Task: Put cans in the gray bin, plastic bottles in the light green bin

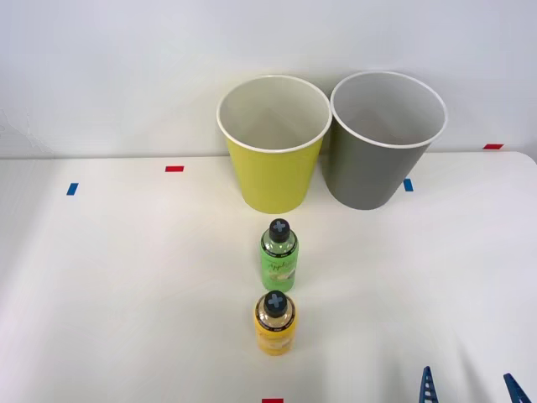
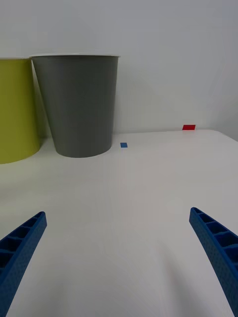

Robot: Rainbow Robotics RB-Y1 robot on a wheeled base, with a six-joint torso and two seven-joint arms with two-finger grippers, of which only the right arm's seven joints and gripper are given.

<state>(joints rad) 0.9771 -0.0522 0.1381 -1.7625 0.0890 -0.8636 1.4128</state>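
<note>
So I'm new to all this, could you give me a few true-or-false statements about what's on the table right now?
1. Both plastic bottles stand upright on the table. True.
2. The yellow-orange bottle is already in the light green bin. False: it stands on the table, nearer the robot than the green one.
3. The gray bin stands to the right of the light green bin. True.
4. The right gripper holds a bottle. False: its fingers are open, holding nothing.

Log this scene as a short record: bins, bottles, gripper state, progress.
light green bin: upright at the table's far side, left of the gray one
gray bin: upright beside it, apparently touching
green bottle: upright on the table, in front of the light green bin
yellow-orange bottle: upright, nearer the robot, in line with the green one
right gripper: open, over bare table, holding nothing
progress: both bottles not yet binned
</note>
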